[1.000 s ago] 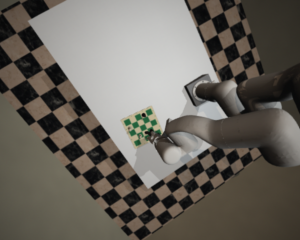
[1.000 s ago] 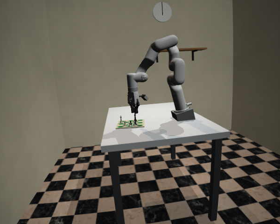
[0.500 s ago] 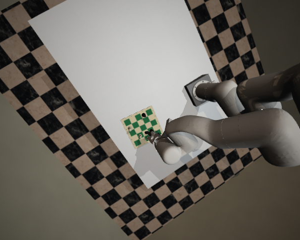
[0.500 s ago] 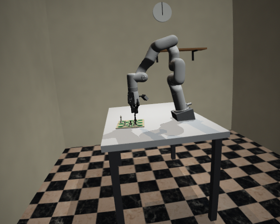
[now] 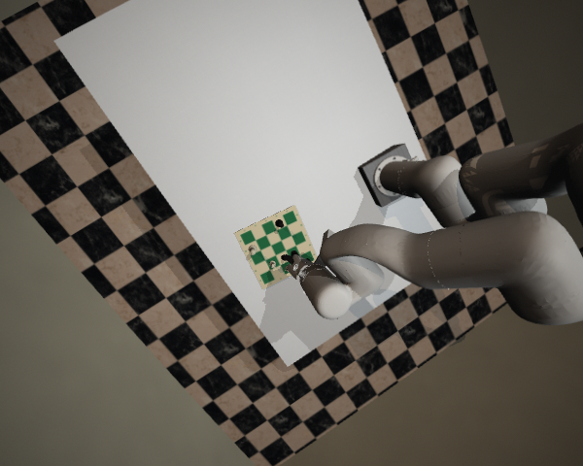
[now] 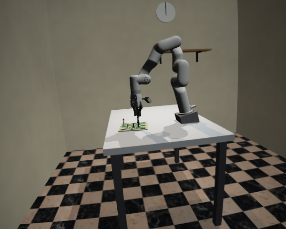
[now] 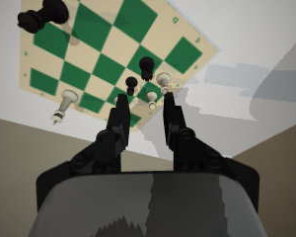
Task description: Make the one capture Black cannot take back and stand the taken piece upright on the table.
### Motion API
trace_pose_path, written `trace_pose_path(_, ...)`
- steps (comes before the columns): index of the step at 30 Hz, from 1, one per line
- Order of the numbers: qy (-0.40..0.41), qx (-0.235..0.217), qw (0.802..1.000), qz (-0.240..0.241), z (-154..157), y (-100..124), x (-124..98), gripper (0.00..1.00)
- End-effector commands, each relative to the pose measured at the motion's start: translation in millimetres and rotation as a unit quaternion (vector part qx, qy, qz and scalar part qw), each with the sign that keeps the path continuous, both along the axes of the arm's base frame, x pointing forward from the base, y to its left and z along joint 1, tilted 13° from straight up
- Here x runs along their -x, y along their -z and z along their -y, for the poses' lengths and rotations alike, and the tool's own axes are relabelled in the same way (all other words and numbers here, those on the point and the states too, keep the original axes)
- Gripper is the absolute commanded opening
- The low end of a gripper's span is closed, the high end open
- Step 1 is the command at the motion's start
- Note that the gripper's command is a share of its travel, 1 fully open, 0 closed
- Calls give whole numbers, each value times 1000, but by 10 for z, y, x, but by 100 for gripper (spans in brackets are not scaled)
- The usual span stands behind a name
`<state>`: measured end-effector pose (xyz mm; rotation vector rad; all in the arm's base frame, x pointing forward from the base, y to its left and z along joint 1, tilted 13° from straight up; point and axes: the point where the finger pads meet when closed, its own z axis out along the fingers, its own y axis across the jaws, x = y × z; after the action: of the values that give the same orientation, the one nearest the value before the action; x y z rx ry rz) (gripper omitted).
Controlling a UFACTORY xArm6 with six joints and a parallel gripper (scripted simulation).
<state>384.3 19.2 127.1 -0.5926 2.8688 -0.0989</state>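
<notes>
A small green-and-cream chessboard (image 5: pixel 239 235) (image 6: pixel 121 130) (image 7: pixel 119 43) lies near the table's edge. My gripper (image 5: pixel 292 261) (image 6: pixel 137 114) (image 7: pixel 146 104) hangs above the board's corner cluster with its fingers partly closed, a gap between them and nothing in it. Below the fingertips in the wrist view stand two black pieces (image 7: pixel 146 67) (image 7: pixel 131 85) and some small white pieces (image 7: pixel 163 81) (image 7: pixel 152 100). A large black piece (image 7: pixel 43 15) (image 5: pixel 279 222) stands at the far side of the board. A taller white piece (image 7: pixel 64 104) (image 5: pixel 252 249) (image 6: pixel 123 121) stands on the board's left edge.
The white table (image 5: pixel 206 125) (image 6: pixel 162 138) carries the arm's base (image 5: pixel 382 173) (image 6: pixel 187 117) to the right of the board. The table edge runs close to the board on the near side. A checkered floor lies below.
</notes>
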Motion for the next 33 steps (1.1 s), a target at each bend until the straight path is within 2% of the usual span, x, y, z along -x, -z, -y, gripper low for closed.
trace_pose_path(1,0,0,1000,2,-1,13,-17,37)
trace_pose_path(33,0,0,1000,2,-4,400,-105,37)
